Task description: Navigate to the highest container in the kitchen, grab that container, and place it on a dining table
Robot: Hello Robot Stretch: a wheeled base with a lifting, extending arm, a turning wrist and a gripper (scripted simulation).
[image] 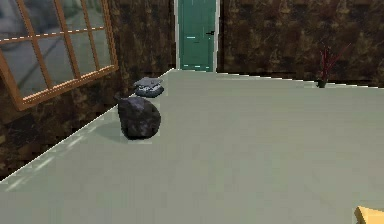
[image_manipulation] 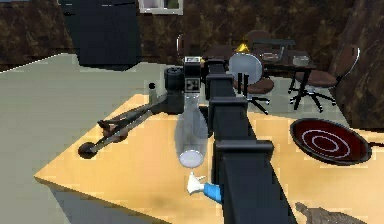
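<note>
Seemingly early: the pincer (image_manipulation: 93, 138) holds nothing over the counter (image_manipulation: 130, 165), apart or together I cannot tell; a clear bottle (image_manipulation: 190, 135) stands to the right of it; grabbing and placing remain.

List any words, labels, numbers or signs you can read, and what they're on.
No text can be read in either view.
The white squares on the arm carry black marks, not words.
The bottle, door and plate show no label or sign.
</note>
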